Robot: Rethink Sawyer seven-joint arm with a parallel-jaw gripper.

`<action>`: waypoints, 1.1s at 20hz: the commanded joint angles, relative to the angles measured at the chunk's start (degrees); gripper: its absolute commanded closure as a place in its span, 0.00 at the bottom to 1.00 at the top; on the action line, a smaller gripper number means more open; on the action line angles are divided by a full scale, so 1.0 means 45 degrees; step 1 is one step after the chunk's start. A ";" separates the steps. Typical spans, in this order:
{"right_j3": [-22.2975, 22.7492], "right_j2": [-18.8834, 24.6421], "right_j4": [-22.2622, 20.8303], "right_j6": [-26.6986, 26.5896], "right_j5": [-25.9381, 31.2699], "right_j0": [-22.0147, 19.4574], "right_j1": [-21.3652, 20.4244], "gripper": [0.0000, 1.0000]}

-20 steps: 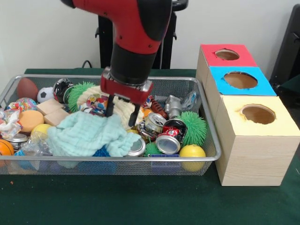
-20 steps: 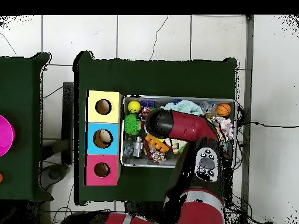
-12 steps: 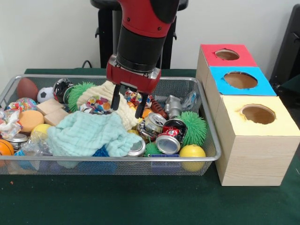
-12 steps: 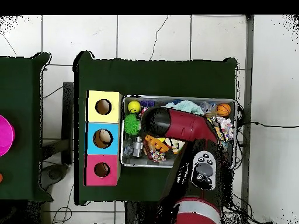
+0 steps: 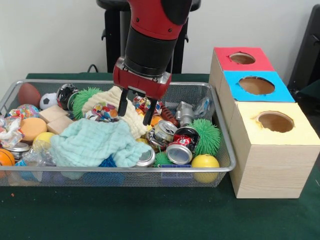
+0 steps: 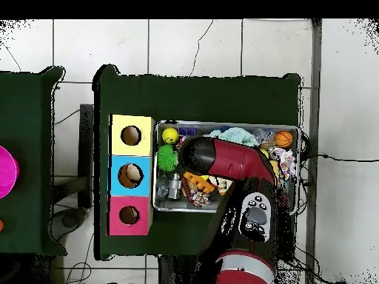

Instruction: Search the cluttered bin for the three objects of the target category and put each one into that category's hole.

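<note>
I can read no brand or writing on anything here; the crushed cans near the wire bin's front right corner show red, black, white and silver. My jaws hang open and empty over the bin's middle, their 2 fingers just above the cream knit cloth and the patterned fabric, holding nothing; whether they touch the cloth I cannot tell. On the desk right of the bin stands the box with 3 holes: yellow, blue, red.
</note>
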 commanded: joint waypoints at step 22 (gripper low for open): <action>0.0663 0.1380 0.0036 0.0350 0.1561 -0.1934 -0.0459 0.00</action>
